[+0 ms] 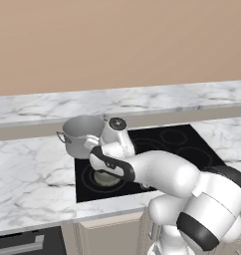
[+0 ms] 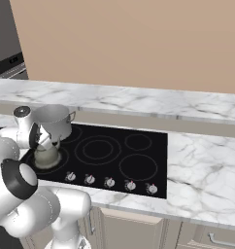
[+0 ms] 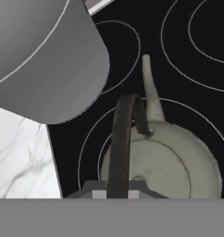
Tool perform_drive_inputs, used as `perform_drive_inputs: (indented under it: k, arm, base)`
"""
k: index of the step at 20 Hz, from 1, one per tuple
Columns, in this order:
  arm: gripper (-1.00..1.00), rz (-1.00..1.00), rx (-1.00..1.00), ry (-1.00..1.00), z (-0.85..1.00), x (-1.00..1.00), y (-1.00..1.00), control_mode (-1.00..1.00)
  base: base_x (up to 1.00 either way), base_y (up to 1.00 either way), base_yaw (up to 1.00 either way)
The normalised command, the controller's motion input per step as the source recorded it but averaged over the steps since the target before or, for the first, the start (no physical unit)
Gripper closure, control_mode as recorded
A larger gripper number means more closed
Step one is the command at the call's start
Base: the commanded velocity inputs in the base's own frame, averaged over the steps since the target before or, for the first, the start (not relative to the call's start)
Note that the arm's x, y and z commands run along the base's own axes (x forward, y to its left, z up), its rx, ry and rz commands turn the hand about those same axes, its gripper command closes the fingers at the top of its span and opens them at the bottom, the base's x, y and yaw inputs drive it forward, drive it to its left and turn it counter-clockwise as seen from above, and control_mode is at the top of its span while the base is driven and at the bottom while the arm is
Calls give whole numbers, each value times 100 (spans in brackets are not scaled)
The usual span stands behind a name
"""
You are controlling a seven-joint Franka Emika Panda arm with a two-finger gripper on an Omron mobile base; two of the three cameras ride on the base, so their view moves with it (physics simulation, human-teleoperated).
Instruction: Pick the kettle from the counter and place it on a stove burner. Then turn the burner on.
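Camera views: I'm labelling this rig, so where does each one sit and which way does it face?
Left base view: behind-left, looking forward and down at the cooktop; white arm rises lower right.
Right base view: behind-right, same cooktop, burner knobs nearest; arm lower left.
Hand view: on the hand, looking down on the kettle.
Shared: kettle on a burner beside the pot.

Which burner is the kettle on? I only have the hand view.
Observer: The front left one. In the right base view the kettle sits within the stove burner at that corner of the cooktop.
Operator: Where are the controls?
Observer: Five knobs run in a row along the front edge.
Operator: And the pot?
Observer: The steel pot stands just behind the kettle, at the rear left.
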Motion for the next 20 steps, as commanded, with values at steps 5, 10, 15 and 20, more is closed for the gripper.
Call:
perform_drive_inputs:
  k: [5,10,15,20]
  arm:
    - [100,0,0,-3,-11,0,1,-100]
    - [100,0,2,0,-4,0,0,-100]
    - [100,0,10,0,0,0,0,-100]
    - [100,0,8,0,-14,1,0,-100]
  base:
    - [0,0,0]
    - [0,0,0]
    - [0,0,0]
    - [0,0,0]
